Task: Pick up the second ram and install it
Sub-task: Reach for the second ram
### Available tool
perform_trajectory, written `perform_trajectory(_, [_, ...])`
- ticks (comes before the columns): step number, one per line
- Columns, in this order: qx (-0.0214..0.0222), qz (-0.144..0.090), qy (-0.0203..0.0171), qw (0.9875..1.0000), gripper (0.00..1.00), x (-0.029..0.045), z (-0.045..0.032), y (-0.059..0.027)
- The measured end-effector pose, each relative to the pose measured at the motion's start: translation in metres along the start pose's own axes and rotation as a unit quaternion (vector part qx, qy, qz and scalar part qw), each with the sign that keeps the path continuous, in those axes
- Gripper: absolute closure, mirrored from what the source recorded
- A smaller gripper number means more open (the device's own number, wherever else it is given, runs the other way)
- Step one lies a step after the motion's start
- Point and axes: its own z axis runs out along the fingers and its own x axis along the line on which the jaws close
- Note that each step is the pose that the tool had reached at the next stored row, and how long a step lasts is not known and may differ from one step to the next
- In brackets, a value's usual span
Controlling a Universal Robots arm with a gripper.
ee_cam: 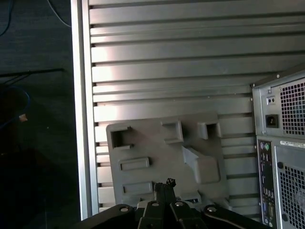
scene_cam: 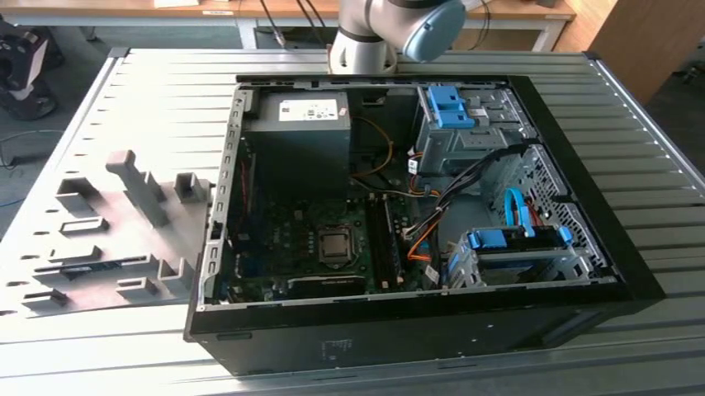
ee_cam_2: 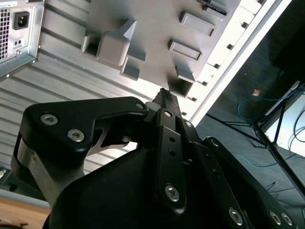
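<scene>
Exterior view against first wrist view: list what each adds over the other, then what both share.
Exterior view: the inside of the open black computer case, with its green motherboard, blue plastic drive brackets, and the grey robot arm.
First wrist view: the shut black gripper, the case's rear power socket, dark floor.
Both: the grey plastic holder tray and the ribbed metal table.
</scene>
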Motion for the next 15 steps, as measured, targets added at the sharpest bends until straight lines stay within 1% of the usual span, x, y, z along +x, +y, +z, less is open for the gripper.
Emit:
perform_trajectory(9, [0.0006, 0.000, 0.0000, 1.0000, 0.89, -0.0025, -0.0011, -0.0304])
perform_trajectory(15, [0.0014, 0.000, -0.0001, 1.0000, 0.89, -0.0039, -0.0017, -0.0473])
